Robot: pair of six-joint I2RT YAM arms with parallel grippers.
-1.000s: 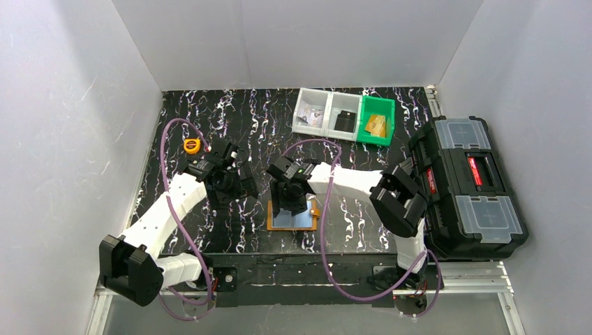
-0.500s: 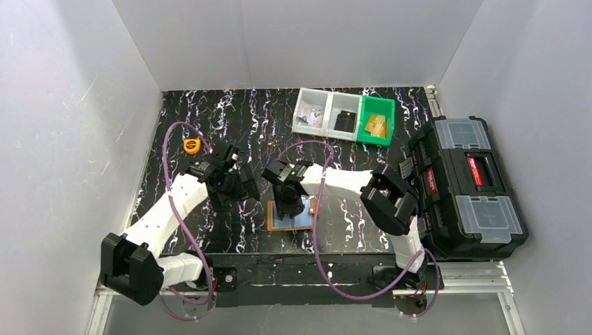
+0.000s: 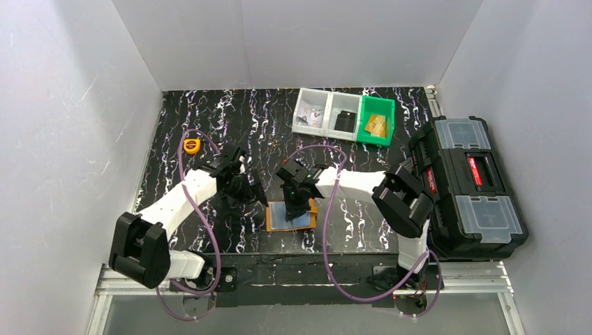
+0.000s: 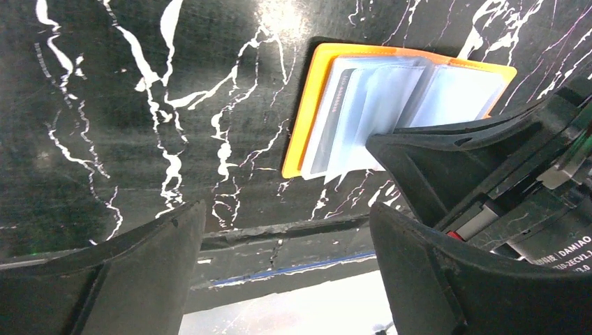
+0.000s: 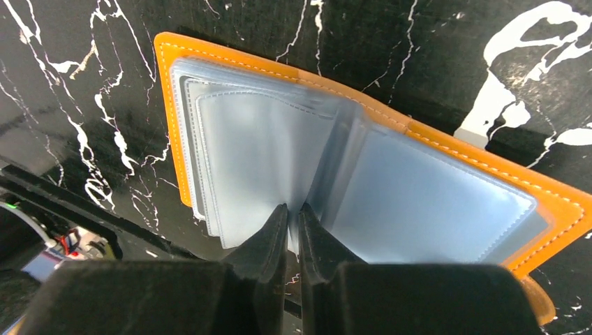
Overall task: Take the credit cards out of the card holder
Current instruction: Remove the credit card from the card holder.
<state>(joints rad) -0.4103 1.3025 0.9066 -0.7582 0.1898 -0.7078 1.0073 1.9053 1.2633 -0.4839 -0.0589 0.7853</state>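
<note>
The orange card holder (image 3: pixel 274 222) lies open on the black marbled table, near the front edge. Its clear pockets (image 5: pixel 258 153) fan out, with pale credit cards (image 4: pixel 363 112) inside them. My right gripper (image 5: pixel 293 208) comes in from above the holder. It is shut on one raised pocket leaf at the middle fold, and whether a card is in that leaf I cannot tell. My left gripper (image 4: pixel 286 209) hangs open just left of the holder (image 4: pixel 307 132), touching nothing. In the top view the right gripper (image 3: pixel 293 206) is over the holder and the left gripper (image 3: pixel 255 195) beside it.
A small round yellow tape measure (image 3: pixel 191 145) sits at the back left. Two clear bins (image 3: pixel 327 110) and a green bin (image 3: pixel 377 122) stand at the back. A black toolbox (image 3: pixel 468 185) fills the right side. The table's front edge (image 4: pixel 279 234) is close to the holder.
My right gripper has closed from partly open onto the pocket leaf. The left arm has swung right and forward, closer to the holder, with its jaws still wide.
</note>
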